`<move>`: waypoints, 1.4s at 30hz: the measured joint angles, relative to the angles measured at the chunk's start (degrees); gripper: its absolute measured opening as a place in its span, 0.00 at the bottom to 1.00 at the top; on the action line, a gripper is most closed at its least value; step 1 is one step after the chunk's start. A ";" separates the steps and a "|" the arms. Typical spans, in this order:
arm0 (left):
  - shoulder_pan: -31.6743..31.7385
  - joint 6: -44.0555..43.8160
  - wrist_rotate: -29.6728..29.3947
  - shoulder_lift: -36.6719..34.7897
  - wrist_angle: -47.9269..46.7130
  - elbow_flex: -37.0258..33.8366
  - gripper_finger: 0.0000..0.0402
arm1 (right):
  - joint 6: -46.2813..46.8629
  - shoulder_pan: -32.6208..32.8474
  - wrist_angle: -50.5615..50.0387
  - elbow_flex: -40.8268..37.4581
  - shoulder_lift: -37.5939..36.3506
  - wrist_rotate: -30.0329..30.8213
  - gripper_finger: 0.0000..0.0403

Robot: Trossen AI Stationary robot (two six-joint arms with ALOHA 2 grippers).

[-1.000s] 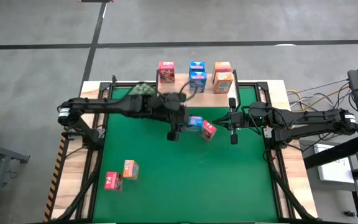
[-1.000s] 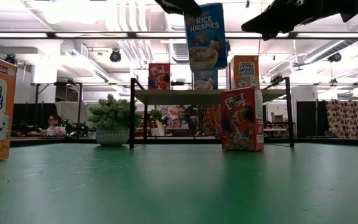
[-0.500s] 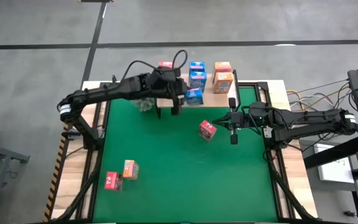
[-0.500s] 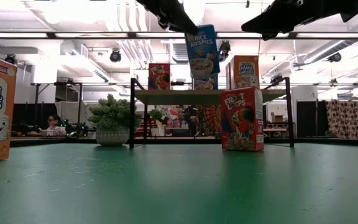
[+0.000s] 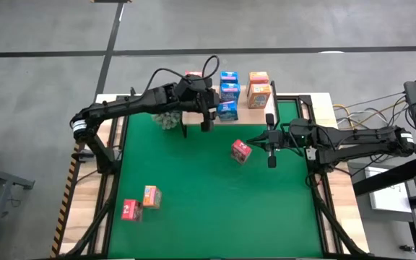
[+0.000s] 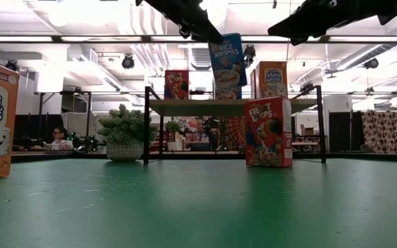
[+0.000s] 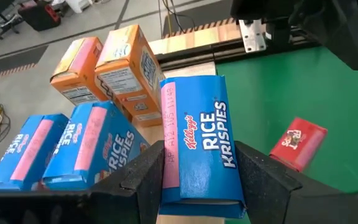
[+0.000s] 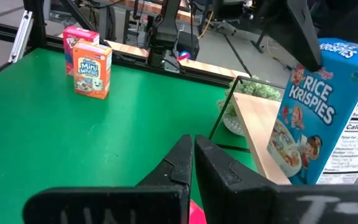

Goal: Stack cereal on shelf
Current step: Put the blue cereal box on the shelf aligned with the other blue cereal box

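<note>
Left gripper [image 7: 194, 180] fingers clamped on blue cereal box [image 5: 226, 110] — held upright over shelf [image 6: 233, 107] near edge, just short of two blue boxes [image 5: 229, 84]. Right gripper [image 5: 270, 141] fingers pressed together, empty, beside red box [image 5: 241, 151] on desk [image 5: 215, 195].

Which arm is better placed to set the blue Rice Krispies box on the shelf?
The left. Its end effector already grips the Rice Krispies box at the shelf's front edge, beside the two blue boxes there. The right end effector is shut and empty over the mat.
</note>
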 joint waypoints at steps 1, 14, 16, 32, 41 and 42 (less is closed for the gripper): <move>0.01 0.04 0.03 0.33 0.38 0.00 0.41 | 0.02 0.01 0.02 0.00 0.00 0.00 0.02; 1.00 -0.17 0.12 2.95 1.51 -0.09 0.41 | 0.05 0.00 -0.03 -0.02 0.00 0.00 0.02; 1.11 -0.05 0.11 3.42 2.22 -0.09 0.41 | 0.07 0.00 -0.03 -0.02 0.00 0.00 0.02; 1.28 0.01 0.10 4.13 3.10 -0.09 0.49 | 0.11 0.00 -0.03 -0.02 0.00 0.00 0.02; 1.39 0.14 -1.05 4.09 3.56 -0.09 0.53 | 0.44 0.00 -0.03 -0.02 0.00 0.00 0.02; 1.39 0.23 -1.81 3.89 3.56 -0.09 0.53 | 0.53 0.00 -0.03 -0.02 0.00 0.01 0.02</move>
